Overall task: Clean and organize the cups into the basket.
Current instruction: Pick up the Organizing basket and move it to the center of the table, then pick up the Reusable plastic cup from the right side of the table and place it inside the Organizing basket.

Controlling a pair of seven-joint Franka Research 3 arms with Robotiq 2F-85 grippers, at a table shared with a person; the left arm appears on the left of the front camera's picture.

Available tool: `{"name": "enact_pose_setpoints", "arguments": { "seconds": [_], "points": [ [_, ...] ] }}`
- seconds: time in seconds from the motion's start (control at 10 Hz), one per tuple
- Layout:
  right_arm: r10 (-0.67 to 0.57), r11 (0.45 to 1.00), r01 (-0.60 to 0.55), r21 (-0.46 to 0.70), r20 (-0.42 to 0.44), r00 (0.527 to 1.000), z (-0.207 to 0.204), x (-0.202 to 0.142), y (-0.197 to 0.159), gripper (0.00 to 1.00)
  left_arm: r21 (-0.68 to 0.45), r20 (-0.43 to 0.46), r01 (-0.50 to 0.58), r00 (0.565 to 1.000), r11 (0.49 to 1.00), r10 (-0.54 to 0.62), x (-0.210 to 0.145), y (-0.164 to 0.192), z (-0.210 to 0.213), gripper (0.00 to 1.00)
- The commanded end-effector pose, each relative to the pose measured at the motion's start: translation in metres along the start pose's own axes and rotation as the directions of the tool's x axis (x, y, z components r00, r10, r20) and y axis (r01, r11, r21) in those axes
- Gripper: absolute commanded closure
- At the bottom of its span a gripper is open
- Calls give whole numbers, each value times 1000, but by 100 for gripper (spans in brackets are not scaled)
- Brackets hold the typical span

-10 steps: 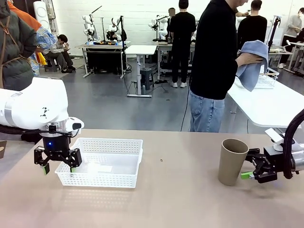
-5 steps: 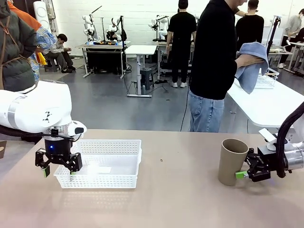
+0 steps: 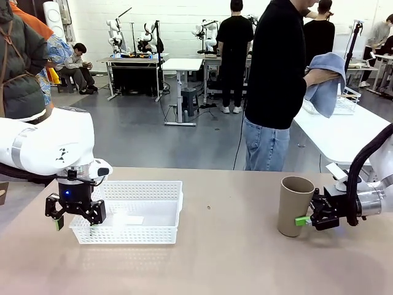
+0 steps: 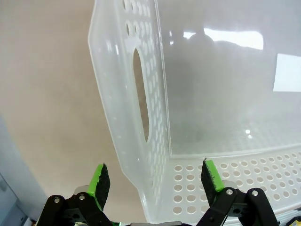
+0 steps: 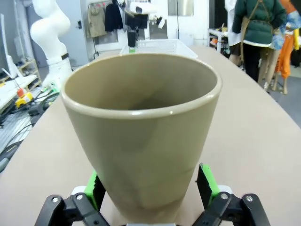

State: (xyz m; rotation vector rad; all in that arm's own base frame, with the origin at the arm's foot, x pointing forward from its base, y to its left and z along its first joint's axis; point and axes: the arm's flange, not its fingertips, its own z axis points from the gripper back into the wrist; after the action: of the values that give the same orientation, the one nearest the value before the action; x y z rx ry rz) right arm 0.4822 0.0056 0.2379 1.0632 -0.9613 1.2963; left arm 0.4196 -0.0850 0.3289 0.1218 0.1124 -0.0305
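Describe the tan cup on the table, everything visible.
The cup is a tall, handle-less, tan-brown tumbler, matte, tapering toward its base, with a rounded rim. It stands upright, mouth up, looking empty, on the right part of the table. The open, green-padded fingers of the right gripper straddle its lower body; whether they touch it cannot be told.

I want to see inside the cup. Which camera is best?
The right wrist view: the cup is close, with its inside showing. The front view shows it small, side-on. The left wrist view faces the basket.
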Motion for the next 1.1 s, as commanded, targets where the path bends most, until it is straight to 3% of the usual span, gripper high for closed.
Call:
{"name": "enact_pose_setpoints", "arguments": {
  "seconds": [0.0,0.3,0.4,0.5,0.6,0.7,0.8,0.9,1.0],
  "points": [
    [-3,1000,3,-5,32,999,-5,1,-6,0,-16,53,-58,997,998,59,-2,-2,-6,0],
    [6,1000,-6,10,50,999,-9,3,-6,0,-52,54,-119,991,992,122,-5,-6,-7,0],
    [35,999,-36,25,46,998,-8,1,-6,34,-66,64,-118,990,991,122,-5,-4,-7,0],
    [32,999,-34,38,40,999,-8,0,-6,60,-78,59,-126,990,989,131,-6,-1,-7,60],
    [30,999,-31,36,45,999,-7,-1,-6,94,-98,58,-131,989,987,137,-8,1,-5,60],
    [30,999,-32,35,46,998,-7,-1,-6,100,-108,63,-131,988,985,138,-9,3,-3,100],
    [29,999,-30,33,43,999,-7,-1,-6,100,-112,66,-128,989,985,136,-12,3,-2,65],
    [28,999,-29,32,44,999,-7,-1,-7,100,-112,70,-125,989,986,133,-13,3,0,100],
    [27,999,-28,32,45,999,-6,-1,-6,77,-112,71,-123,989,986,132,-14,3,0,100]
  ]
}}
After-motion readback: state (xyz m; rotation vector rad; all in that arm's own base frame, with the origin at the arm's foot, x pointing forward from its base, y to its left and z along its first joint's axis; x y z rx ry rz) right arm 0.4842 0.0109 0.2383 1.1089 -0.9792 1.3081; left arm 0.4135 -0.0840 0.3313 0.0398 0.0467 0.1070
